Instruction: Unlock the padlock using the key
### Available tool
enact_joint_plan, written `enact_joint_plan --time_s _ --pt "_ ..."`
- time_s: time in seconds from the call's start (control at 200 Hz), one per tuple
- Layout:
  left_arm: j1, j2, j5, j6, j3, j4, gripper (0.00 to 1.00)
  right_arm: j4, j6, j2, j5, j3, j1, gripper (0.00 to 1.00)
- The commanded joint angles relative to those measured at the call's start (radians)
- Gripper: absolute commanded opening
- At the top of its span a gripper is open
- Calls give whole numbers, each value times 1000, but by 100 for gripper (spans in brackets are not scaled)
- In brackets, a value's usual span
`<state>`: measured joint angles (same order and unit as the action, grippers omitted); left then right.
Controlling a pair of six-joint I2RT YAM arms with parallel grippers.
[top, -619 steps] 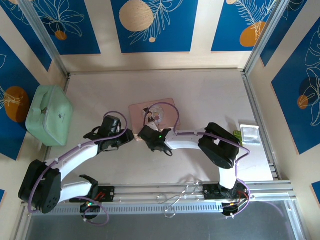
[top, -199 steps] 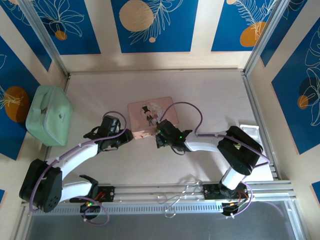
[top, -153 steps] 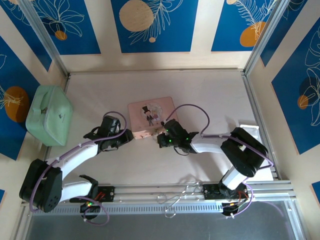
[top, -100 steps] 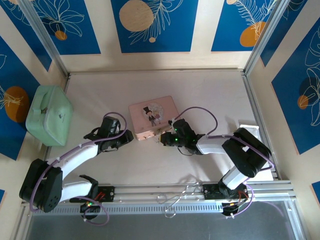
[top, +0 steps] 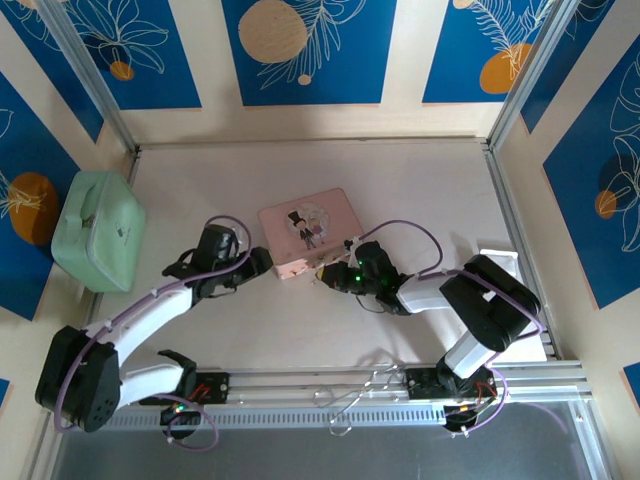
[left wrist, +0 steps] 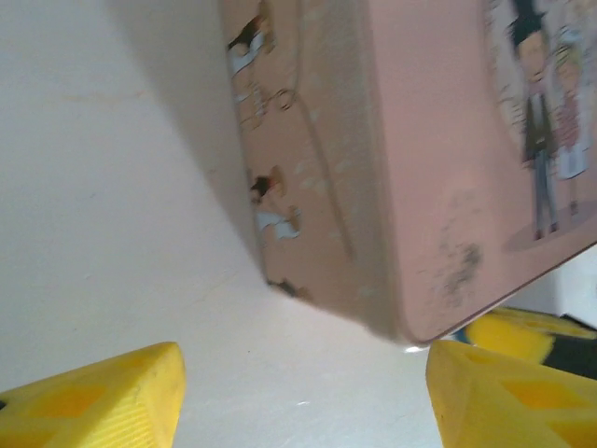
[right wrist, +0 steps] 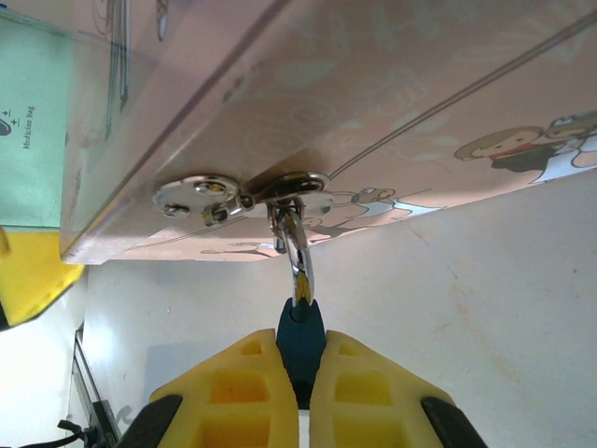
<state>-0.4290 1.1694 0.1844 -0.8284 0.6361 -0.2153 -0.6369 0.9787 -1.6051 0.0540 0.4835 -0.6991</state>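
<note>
Gripping blue padlock (right wrist: 300, 322) tight, right tool (right wrist: 300, 355) sits at pink box (top: 310, 222) near edge, lock hung on hasp (right wrist: 242, 198). Wide-open, empty left tool (left wrist: 303, 401) by box's near-left corner. Pale desk (top: 420, 190); mint case (top: 97, 230) left; blue-panelled walls (top: 308, 50).

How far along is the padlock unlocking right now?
Done: the right gripper is shut on the padlock by its blue body, and the open left gripper sits at a corner of the box. In hand: steadying the padlock, whose shackle still hangs through the hasp. Left: getting the key in, turning it and freeing the shackle; nothing suggests that has begun.
</note>
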Motion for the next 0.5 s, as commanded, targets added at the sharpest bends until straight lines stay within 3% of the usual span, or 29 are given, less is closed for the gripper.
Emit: enact_joint_plan --time_s 0.0,0.075,0.105,0.15,0.495 --pt "2 57 27 -1 33 47 71 -56 32 -12 15 13 -6 0" --pt "-13 76 20 -20 35 88 74 -48 38 -12 12 15 -10 0" --pt "-21 79 5 -23 40 90 85 -54 41 -9 10 12 -11 0" --pt "-34 84 -14 -24 49 90 88 -64 48 -4 5 4 -13 0" --pt "-76 154 -95 -79 39 105 78 -169 111 -4 -40 -40 -22 0"
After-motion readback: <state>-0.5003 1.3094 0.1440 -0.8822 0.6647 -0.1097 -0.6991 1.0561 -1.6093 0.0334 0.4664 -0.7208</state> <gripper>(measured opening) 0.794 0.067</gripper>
